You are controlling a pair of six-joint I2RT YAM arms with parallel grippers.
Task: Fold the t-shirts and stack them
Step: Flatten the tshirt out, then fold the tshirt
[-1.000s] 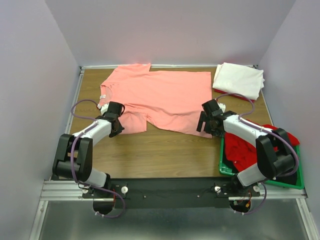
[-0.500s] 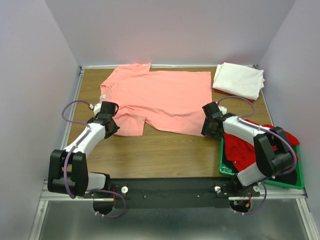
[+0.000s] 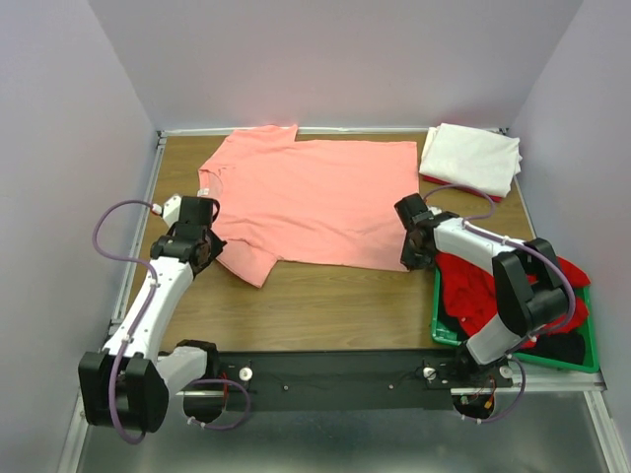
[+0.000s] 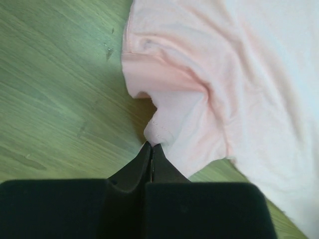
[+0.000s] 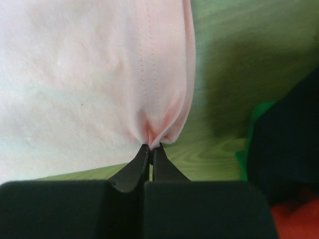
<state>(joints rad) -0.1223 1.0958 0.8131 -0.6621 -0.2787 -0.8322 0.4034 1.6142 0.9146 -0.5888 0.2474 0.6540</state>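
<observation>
The left gripper (image 4: pixel 151 147) is pinching the salmon-pink t-shirt (image 3: pixel 315 197) by its near-left sleeve hem, and the right gripper (image 5: pixel 151 148) is pinching its near-right corner. Being light, limp cloth, it is likely to sag between these holds.

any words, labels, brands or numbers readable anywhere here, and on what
No text can be read in any view.
Pale tag at the collar of the salmon-pink t-shirt: too small to read.

The salmon-pink t-shirt (image 3: pixel 315 197) lies spread flat, white t-shirt (image 3: pixel 471 158) folded far right, red t-shirt (image 3: pixel 468 293) crumpled.
</observation>
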